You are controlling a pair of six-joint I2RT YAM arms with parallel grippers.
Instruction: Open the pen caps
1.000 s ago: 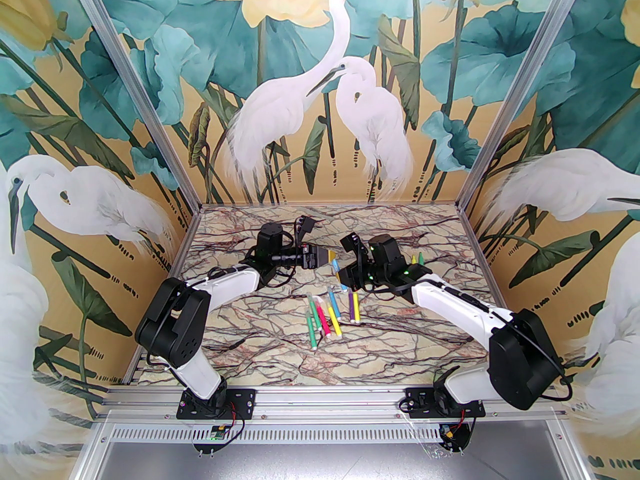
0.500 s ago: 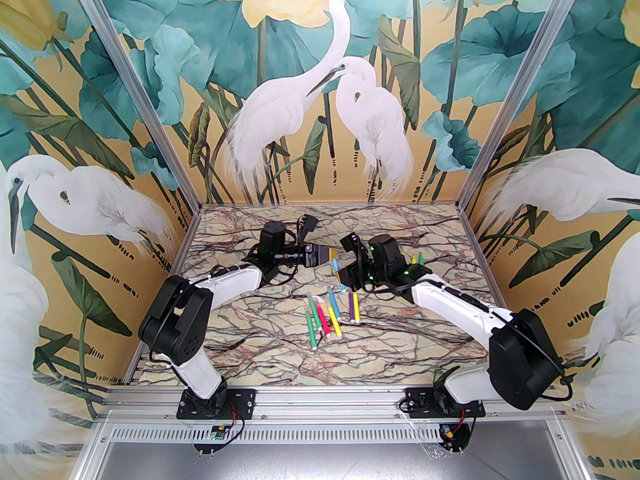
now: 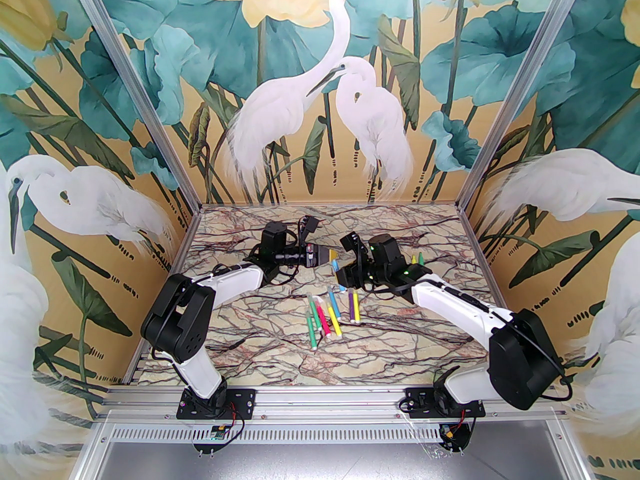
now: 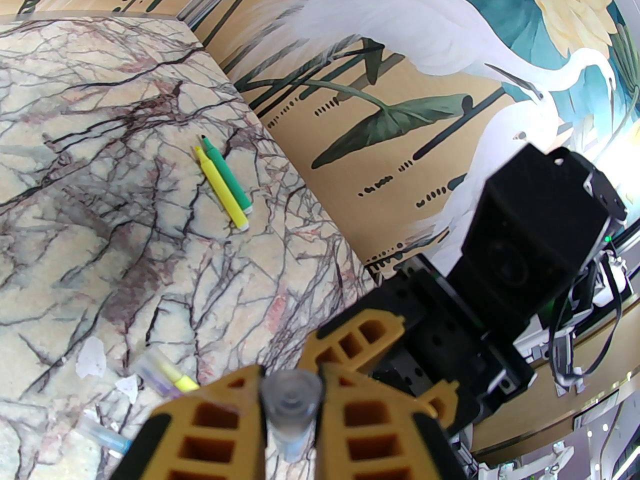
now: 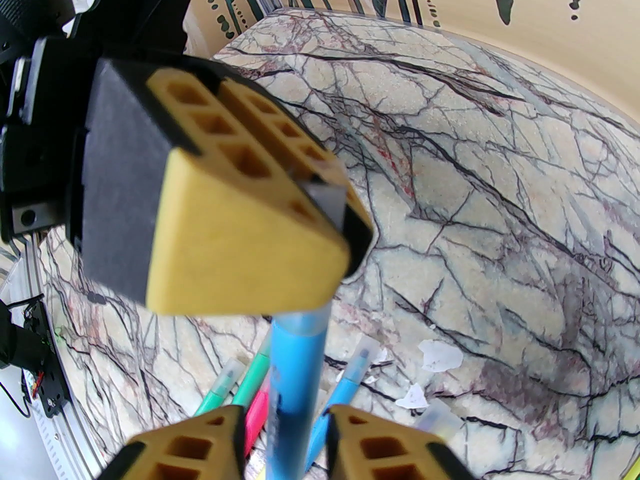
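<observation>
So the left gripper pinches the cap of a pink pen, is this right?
Not quite. The pen is blue, not pink, as the right wrist view shows. The left gripper does pinch its cap.

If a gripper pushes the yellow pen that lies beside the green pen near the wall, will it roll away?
Likely yes: the yellow pen has a slim round body and lies flat on the smooth table. The green pen right beside it may stop a roll toward that side. It looks small and stiff, so probably a light nudge moves it.
</observation>
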